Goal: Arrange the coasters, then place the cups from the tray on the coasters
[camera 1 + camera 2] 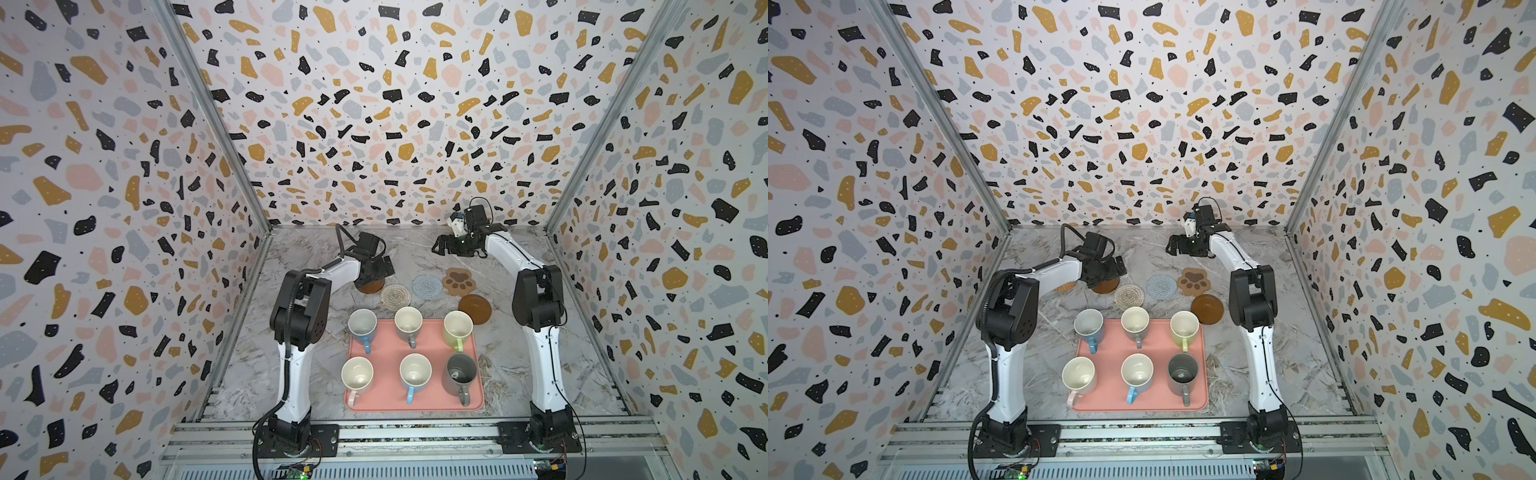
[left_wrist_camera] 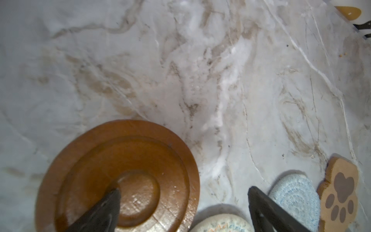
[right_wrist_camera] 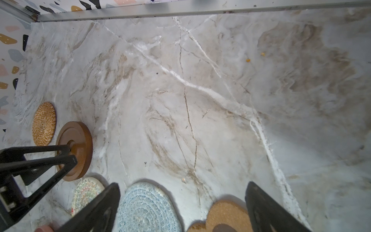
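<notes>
Pink tray [image 1: 384,353] w/ 6 cups [image 1: 408,323], upright, 2 rows.

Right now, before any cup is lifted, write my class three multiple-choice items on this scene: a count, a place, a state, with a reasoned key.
1. How many handled ceramic mugs stand on the salmon-pink rectangular tray? A four; B five; C six.
2. Where does the tan paw-shaped coaster lie? A in a mug; B on the marble table beside the light-blue woven round coaster; C on the tray.
3. The left gripper is: A shut on a mug; B open over a dark brown rimmed disc coaster; C shut on the tray.
Key: 1 C, two rows of three; 2 B, it lies behind the tray; 3 B, its fingers stand apart.
</notes>
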